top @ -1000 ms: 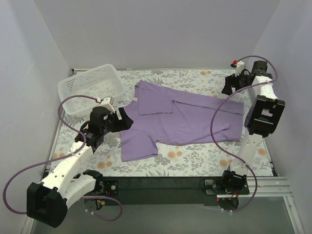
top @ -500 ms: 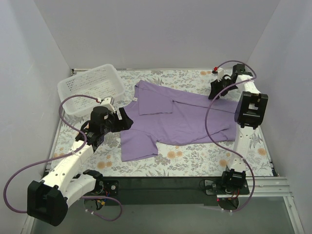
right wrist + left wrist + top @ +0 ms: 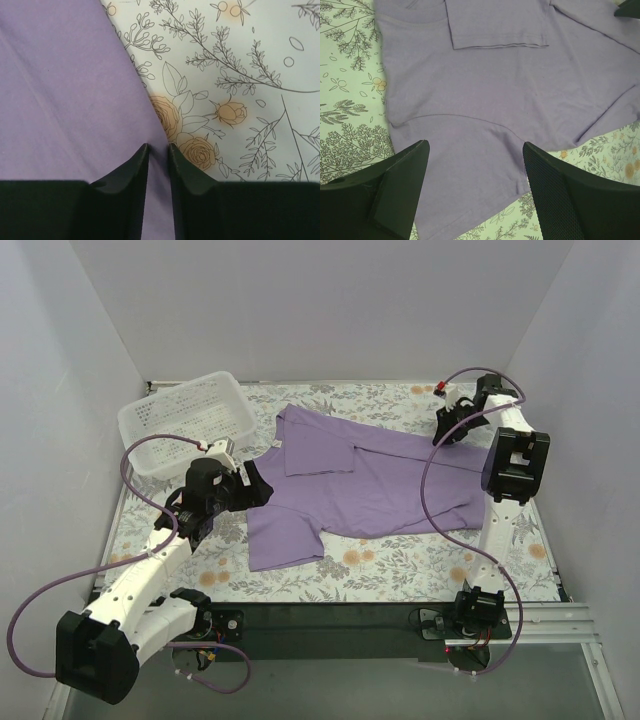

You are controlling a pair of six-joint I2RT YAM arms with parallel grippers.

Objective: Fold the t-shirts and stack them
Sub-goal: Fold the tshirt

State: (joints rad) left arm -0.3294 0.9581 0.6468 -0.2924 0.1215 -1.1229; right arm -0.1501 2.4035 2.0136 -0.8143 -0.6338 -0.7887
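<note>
**Bench** (image 3: 400, 565): covered in floral-print cloth and carries everything below.

**T-shirt** (image 3: 380, 480): lavender, one item, spread flat across the middle of the bench. The collar is toward the basket and the hem toward the right side. The far sleeve is folded in over the body and the near sleeve lies out flat.

**Basket** (image 3: 185, 410): white perforated plastic, at the far left corner, just beside the collar.

**Left hand** (image 3: 475, 150): released, fingers wide apart, hovering over the near sleeve and holding nothing.

**Right hand** (image 3: 158, 146): set on the far side edge, short of the hem corner. Its fingers stand nearly together astride the shirt's edge, with a strip of cloth in the slit. Whether the cloth is truly pinched cannot be told.

**Handling note:** the step appears to be taking the far side edge to straighten the shirt.
- Catch both layers before lifting.
- Raise the cloth low.
- Ease the edge straight.
- Use the left hand on the near side to prevent skew.
</note>
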